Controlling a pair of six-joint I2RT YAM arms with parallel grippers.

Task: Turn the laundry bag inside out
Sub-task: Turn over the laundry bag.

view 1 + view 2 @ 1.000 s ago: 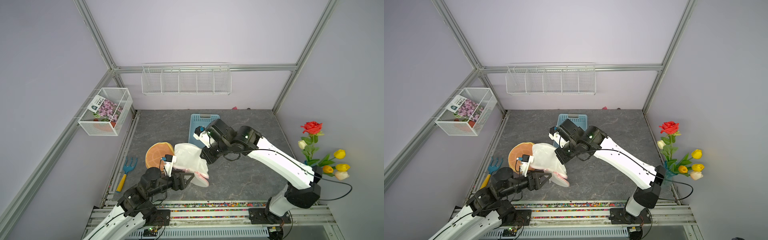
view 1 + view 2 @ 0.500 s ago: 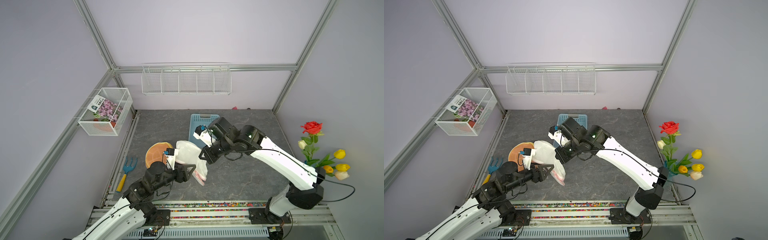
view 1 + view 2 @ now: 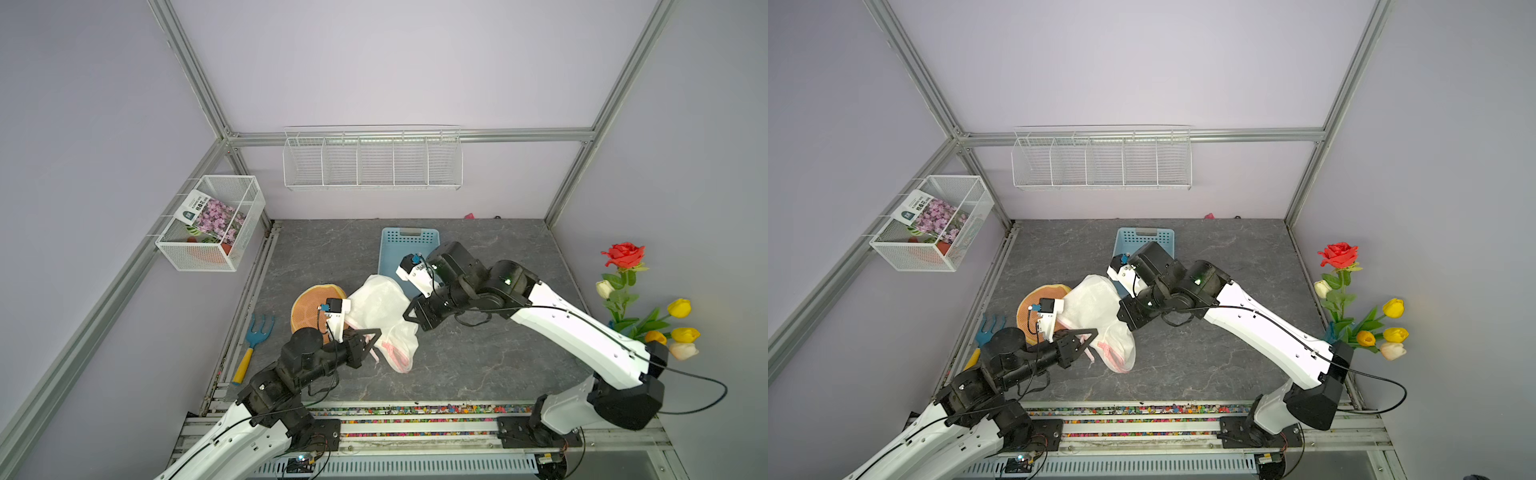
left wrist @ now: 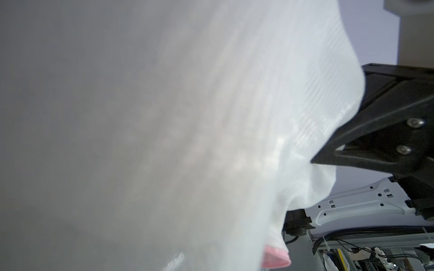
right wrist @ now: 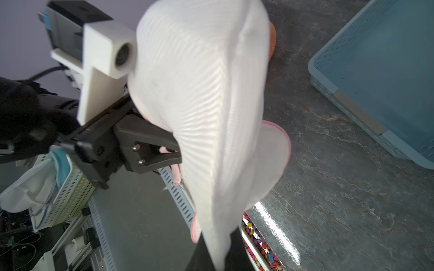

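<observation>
Laundry bag (image 3: pixel 384 309) | white mesh, pink-trimmed opening | crumpled, hanging, pink edge lowest | pinched between left pincer (image 3: pixel 375 333) and right pincer (image 3: pixel 409 316) above desk (image 3: pixel 478 357)

Sheer white mesh-cloth laundry bag (image 3: pixel 381 308)

A robotics lab cell (a staged booth): aluminium frame (image 3: pixel 519 134), lilac panels (image 3: pixel 395 62), two arms (image 3: pixel 573 328) bolted to a rail (image 3: pixel 415 420).

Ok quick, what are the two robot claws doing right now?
Left gripper: closed, pinching the white mesh laundry bag.
Right gripper: closed, holding the same bag.
</observation>
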